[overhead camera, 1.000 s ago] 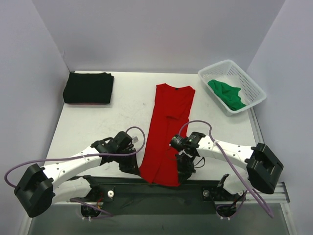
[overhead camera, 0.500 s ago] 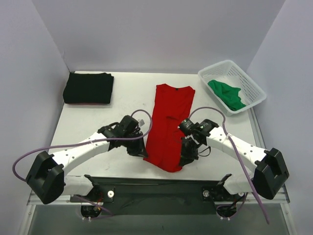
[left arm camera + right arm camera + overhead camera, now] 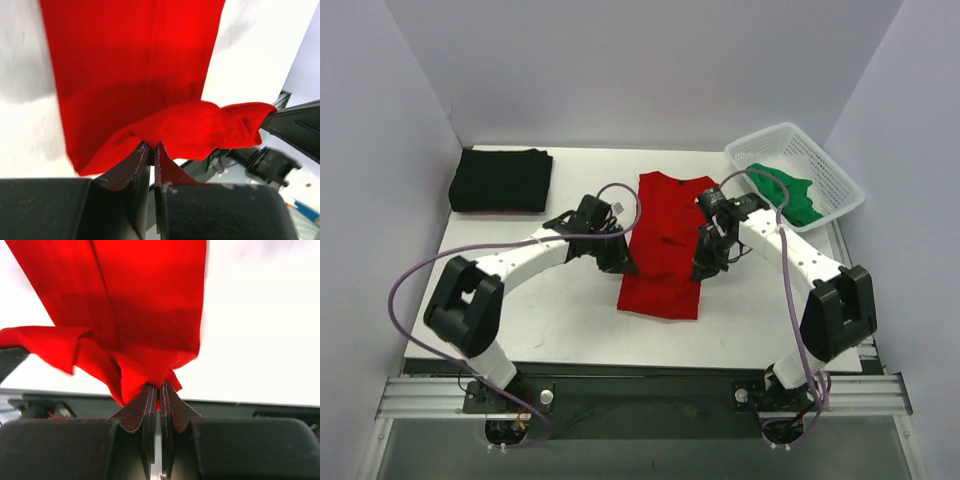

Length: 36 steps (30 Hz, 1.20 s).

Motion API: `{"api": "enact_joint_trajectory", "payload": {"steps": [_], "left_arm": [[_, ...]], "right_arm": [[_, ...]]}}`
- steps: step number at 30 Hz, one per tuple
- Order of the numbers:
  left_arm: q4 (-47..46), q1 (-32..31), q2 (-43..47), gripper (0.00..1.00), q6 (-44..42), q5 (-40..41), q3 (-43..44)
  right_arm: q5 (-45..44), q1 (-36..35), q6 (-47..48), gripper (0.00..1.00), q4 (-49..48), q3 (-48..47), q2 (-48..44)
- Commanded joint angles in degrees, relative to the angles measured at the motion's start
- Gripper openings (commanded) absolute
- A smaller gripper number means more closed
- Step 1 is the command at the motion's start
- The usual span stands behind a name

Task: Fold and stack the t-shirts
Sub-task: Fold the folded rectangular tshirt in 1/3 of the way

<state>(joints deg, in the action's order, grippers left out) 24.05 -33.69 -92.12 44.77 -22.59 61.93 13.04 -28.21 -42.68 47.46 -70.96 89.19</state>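
Observation:
The red t-shirt (image 3: pixel 665 240) lies in a long folded strip in the middle of the table, its near end lifted and carried over the rest. My left gripper (image 3: pixel 623 262) is shut on the hem's left corner (image 3: pixel 145 134). My right gripper (image 3: pixel 704 268) is shut on the hem's right corner (image 3: pixel 155 375). Both hold the cloth a little above the strip. The black t-shirt (image 3: pixel 501 179) lies folded at the back left. The green t-shirt (image 3: pixel 786 192) lies crumpled in the white mesh basket (image 3: pixel 840 175).
The basket stands at the back right corner of the table. White walls close in the back and both sides. Purple cables loop from both arms over the table. The metal rail runs along the near edge.
Both grippers have moved away from the near edge toward the back, carrying the red shirt's near hem up and over the strip. The shirt now reads shorter, folded on itself.

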Motion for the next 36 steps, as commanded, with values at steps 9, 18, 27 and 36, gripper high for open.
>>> {"api": "enact_joint_trajectory", "payload": {"steps": [9,18,27,36], "left_arm": [[-2.44,6.53,-17.65,0.00,-2.50,-4.04,21.91],[-1.38,7.85,-27.05,0.00,-2.76,-6.50,29.38],[-1.81,9.08,-28.47,0.00,-2.68,-4.83,30.53],[-4.45,9.00,-19.35,0.71,-4.86,1.49,23.86]], "right_arm": [[-1.18,9.66,9.63,0.00,2.11,-21.39,19.35],[0.85,13.26,11.30,0.00,2.28,-27.65,28.58],[1.37,14.93,12.44,0.00,2.20,-33.10,33.94],[0.59,15.81,13.67,0.57,2.55,-36.19,29.91]]}}
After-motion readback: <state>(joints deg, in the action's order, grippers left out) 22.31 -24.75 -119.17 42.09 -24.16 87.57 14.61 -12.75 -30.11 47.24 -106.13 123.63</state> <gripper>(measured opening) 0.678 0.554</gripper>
